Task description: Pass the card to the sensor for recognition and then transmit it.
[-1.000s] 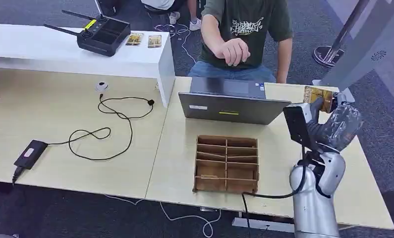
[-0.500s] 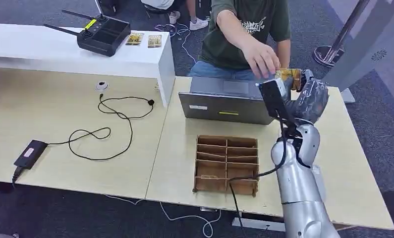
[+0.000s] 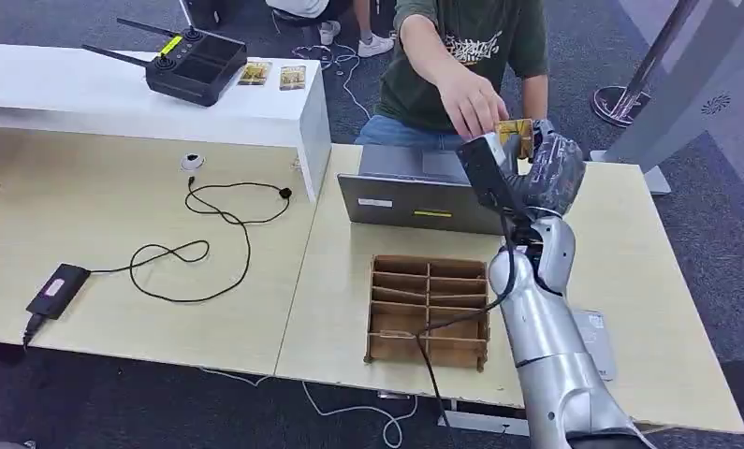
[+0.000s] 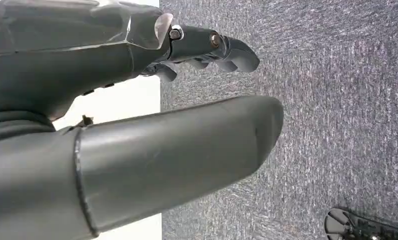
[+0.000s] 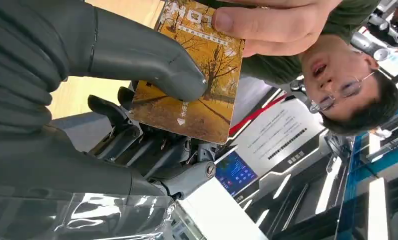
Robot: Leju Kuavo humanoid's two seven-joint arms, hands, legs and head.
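My right hand (image 3: pixel 547 168) is raised above the far side of the laptop (image 3: pixel 433 192) and pinches a yellow card printed with autumn trees (image 5: pixel 194 75) between thumb and fingers. A person in a dark green shirt (image 3: pixel 471 47) sits behind the table, and the person's hand (image 3: pixel 469 101) grips the card's (image 3: pixel 515 131) other end. The person's fingertips (image 5: pixel 267 25) press on the card's top edge. My left hand (image 4: pixel 136 115) hangs over grey carpet with its fingers apart and nothing in it. The sensor's grey stand (image 3: pixel 686 84) is at the far right.
A brown divided wooden box (image 3: pixel 429 309) lies in front of the laptop. A cable (image 3: pixel 199 243) and black adapter (image 3: pixel 57 290) lie on the left table. A black remote controller (image 3: pixel 192 64) and two more cards (image 3: pixel 272 75) sit on the white shelf.
My right arm has swung left from the sensor stand toward the person, carrying the card. The person's hand reached forward and took hold of the card's free end.
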